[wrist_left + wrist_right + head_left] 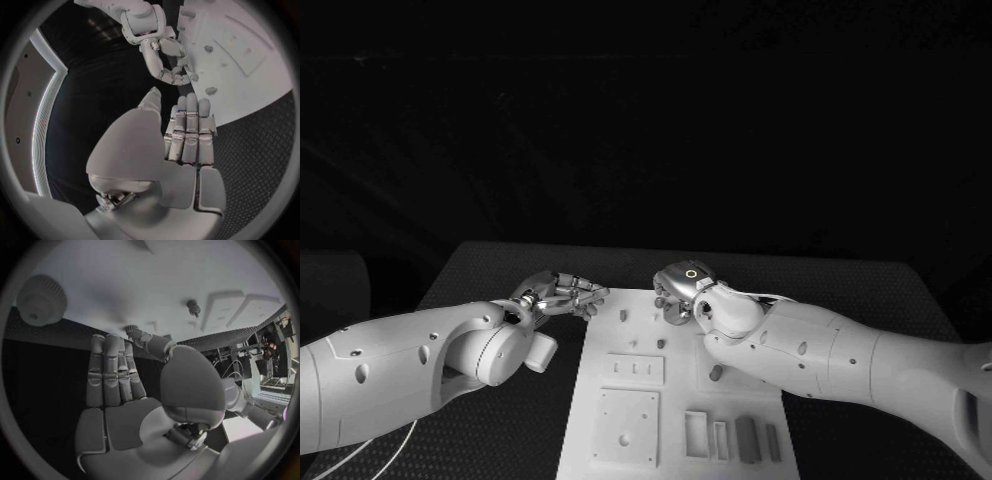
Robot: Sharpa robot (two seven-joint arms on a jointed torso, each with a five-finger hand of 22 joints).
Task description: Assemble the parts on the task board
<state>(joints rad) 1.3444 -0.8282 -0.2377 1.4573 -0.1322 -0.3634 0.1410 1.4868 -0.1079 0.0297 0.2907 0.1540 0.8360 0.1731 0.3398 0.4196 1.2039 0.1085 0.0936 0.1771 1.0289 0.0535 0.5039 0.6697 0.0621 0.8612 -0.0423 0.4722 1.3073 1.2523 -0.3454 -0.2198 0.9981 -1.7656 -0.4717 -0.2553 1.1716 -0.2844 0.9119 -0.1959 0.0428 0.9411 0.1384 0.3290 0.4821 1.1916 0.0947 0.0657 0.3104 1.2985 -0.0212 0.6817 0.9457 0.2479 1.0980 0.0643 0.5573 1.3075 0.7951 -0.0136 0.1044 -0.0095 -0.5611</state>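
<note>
Hovering: silver left hand and silver right hand at the flat white task board's far end, both empty, fingers extended
Parts: small grey bars at the near right, lying flat, right arm nearer

A dark rectangular table with a fine textured top stands in an unlit room whose backdrop is almost wholly black. A bright, narrow strip of light curves along the dark wall.
</note>
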